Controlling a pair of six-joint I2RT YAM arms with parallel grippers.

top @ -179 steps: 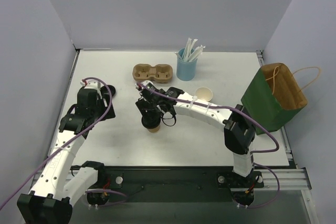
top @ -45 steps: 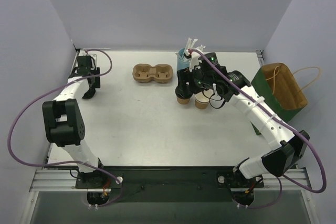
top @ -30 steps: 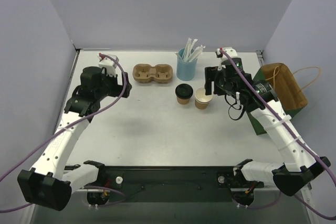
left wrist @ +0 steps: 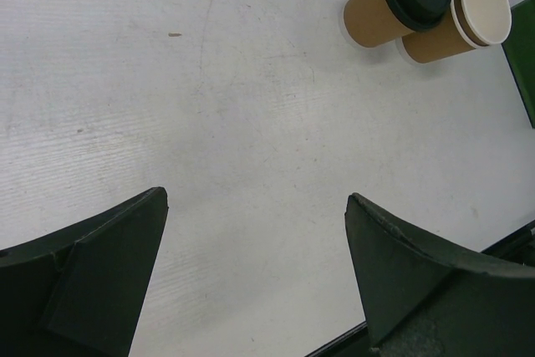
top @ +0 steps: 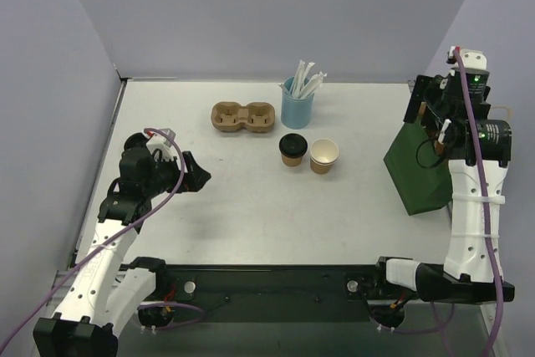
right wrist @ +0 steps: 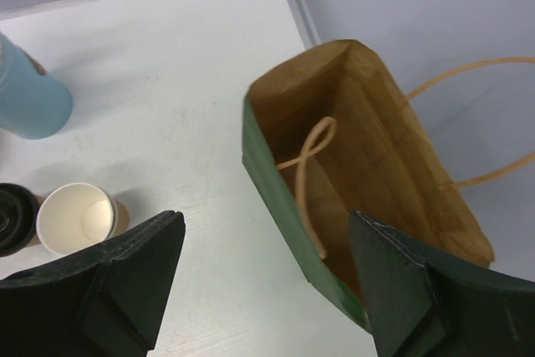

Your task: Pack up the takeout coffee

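Note:
The takeout coffee, a small tan cup with a white rim and cream inside, stands open at mid table. It also shows in the left wrist view and the right wrist view. A tan cup with a black lid stands touching its left side. My left gripper is open and empty low over the table's left part, well apart from both cups. My right gripper is open and empty, raised above the green paper bag's left edge.
A light-blue cup of white straws and a brown two-hole pulp carrier stand behind the cups. The green bag stands open at the right edge, with a brown inside and string handles. Grey walls close the left, back and right.
My right arm has let go of the lidded cup beside the open cup, then risen and swung right over the bag. My left arm has moved slightly to the right.

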